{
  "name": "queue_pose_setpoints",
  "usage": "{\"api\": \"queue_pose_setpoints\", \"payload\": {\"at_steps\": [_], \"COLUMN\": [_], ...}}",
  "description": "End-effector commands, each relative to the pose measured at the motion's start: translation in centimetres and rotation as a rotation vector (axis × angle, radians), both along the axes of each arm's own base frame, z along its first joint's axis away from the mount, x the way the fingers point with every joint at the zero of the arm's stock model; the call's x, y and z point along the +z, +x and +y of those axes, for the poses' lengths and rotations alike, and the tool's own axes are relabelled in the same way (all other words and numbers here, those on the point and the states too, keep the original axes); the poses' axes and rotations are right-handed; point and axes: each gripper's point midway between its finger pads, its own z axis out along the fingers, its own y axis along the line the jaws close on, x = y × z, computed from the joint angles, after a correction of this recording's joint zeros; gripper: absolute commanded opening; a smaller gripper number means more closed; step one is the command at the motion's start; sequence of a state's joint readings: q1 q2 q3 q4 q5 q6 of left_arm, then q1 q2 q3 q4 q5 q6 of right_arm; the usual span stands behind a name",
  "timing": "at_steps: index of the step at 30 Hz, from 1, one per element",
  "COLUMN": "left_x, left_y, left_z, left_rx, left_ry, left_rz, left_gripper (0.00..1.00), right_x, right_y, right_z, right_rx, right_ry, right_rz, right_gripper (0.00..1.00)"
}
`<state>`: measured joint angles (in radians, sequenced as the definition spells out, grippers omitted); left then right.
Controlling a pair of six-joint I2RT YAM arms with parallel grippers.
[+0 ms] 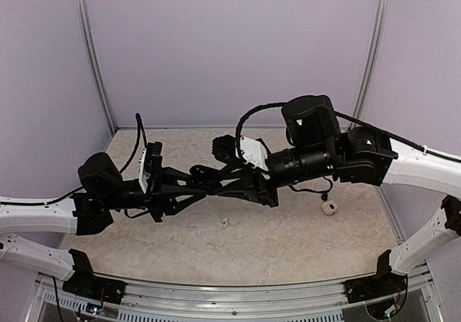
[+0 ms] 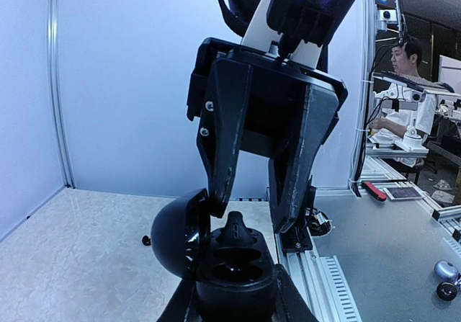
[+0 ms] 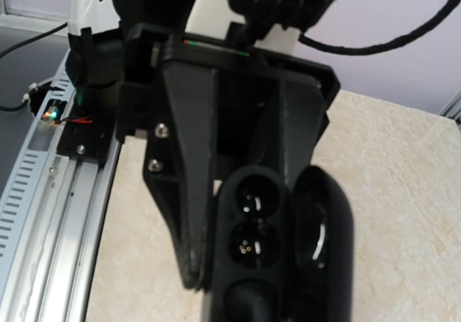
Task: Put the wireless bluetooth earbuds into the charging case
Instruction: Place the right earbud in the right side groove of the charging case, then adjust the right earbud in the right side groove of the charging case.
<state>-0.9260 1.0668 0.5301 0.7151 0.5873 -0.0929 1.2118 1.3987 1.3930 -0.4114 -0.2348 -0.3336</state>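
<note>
My left gripper is shut on the black charging case and holds it above the table with its lid swung open. A glossy black earbud stands at the case's far end. My right gripper hangs just above with its jaws apart, one fingertip on each side of that earbud. In the right wrist view the case shows two empty sockets with gold pins, and the earbud is at the bottom edge. In the top view both grippers meet mid-table, the left and the right.
A small white bud-like item lies on the table in front of the grippers. A white object sits to the right under the right arm. A tiny black item lies on the table. An aluminium rail runs along the near edge.
</note>
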Motion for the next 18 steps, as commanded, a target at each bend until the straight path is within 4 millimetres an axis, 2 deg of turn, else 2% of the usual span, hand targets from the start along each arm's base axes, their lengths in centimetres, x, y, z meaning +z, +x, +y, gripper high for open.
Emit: {"api": "queue_pose_setpoints", "payload": {"at_steps": [1, 9, 18], "left_x": [1.4, 1.2, 1.1], "left_y": [-0.4, -0.2, 0.0], "left_z": [0.3, 0.1, 0.0], "left_rx": [-0.015, -0.006, -0.003], "left_ry": [-0.041, -0.035, -0.030], "left_rz": [-0.035, -0.034, -0.031], "left_gripper": [0.00, 0.00, 0.00], "right_x": [2.4, 4.0, 3.0], "right_y": [-0.3, -0.3, 0.2], "right_z": [-0.3, -0.8, -0.3], "right_rx": [-0.010, -0.023, -0.041], "right_ry": [0.053, 0.100, 0.072], "right_rz": [-0.005, -0.012, 0.000], "right_gripper": [0.30, 0.22, 0.14]}}
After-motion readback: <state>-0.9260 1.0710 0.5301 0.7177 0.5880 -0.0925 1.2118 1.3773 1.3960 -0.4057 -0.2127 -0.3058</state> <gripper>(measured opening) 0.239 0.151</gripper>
